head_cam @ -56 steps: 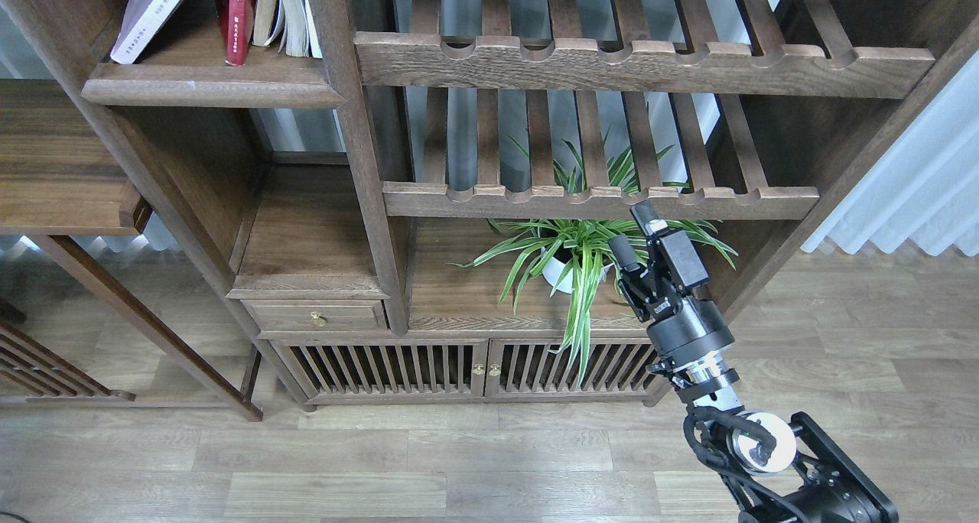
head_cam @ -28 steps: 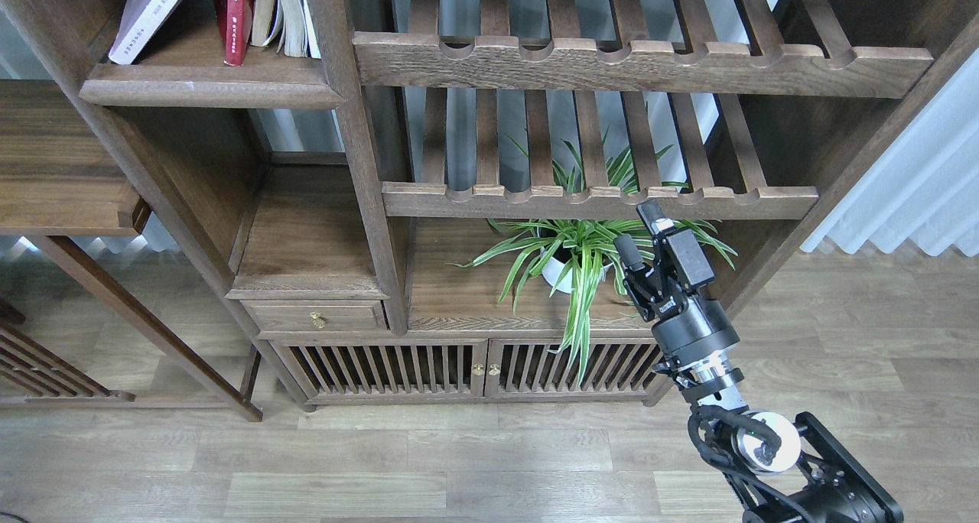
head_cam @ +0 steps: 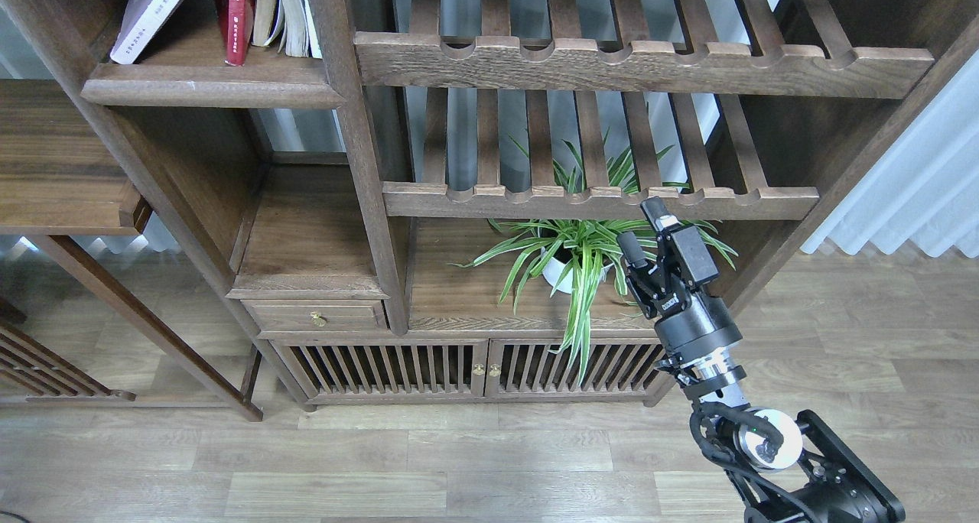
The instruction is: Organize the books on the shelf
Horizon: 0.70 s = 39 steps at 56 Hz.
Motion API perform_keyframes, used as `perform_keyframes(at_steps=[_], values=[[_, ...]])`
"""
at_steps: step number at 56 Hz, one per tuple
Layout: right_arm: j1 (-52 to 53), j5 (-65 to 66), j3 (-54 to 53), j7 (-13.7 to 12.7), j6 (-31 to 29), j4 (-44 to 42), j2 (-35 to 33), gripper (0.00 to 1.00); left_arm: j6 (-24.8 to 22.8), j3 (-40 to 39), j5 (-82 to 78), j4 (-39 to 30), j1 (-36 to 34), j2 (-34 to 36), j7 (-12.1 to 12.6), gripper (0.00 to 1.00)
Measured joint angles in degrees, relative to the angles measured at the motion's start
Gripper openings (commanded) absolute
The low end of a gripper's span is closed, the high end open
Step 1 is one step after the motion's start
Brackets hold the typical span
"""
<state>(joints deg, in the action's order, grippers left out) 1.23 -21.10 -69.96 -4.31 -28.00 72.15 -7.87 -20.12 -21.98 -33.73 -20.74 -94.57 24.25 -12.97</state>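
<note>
Several books (head_cam: 229, 11) on shelf (head_cam: 206, 87), spines near upright, pale one leaning | right gripper (head_cam: 641, 229) far down-right of shelf, beside plant (head_cam: 574, 255), fingers apart, empty | left arm unseen, right nearer.

Upper left: solid shelf (head_cam: 206, 91) carrying a leaning pale book (head_cam: 149, 14), a red book (head_cam: 237, 18) upright, pale pages (head_cam: 287, 14) beside it. Lower right: right end effector (head_cam: 642, 229) raised before potted spider plant (head_cam: 574, 259), fingers parted, holding nothing. Slatted racks (head_cam: 596, 198) above plant.
</note>
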Motion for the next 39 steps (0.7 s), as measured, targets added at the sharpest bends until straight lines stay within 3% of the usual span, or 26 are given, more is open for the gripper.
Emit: perform_keyframes(at_steps=[28, 33, 37, 39], values=[[-0.09, -0.76, -0.84, 0.00, 0.00, 0.00, -0.92, 0.99, -0.77, 0.25, 1.28, 4.28, 0.96, -2.34, 0.54, 0.09], [-0.13, -0.79, -0.93, 0.00, 0.00, 0.00, -0.92, 0.99, -0.80, 0.42, 1.29, 4.66, 1.15, -2.70, 0.33, 0.12], [-0.16, -0.79, -0.99, 0.00, 0.00, 0.00, -0.92, 0.99, -0.80, 0.45, 1.29, 4.71, 1.22, -3.03, 0.13, 0.23], [-0.17, -0.79, -1.02, 0.00, 0.00, 0.00, -0.92, 0.99, -0.76, 0.45, 1.29, 4.73, 1.26, -3.08, 0.05, 0.33]])
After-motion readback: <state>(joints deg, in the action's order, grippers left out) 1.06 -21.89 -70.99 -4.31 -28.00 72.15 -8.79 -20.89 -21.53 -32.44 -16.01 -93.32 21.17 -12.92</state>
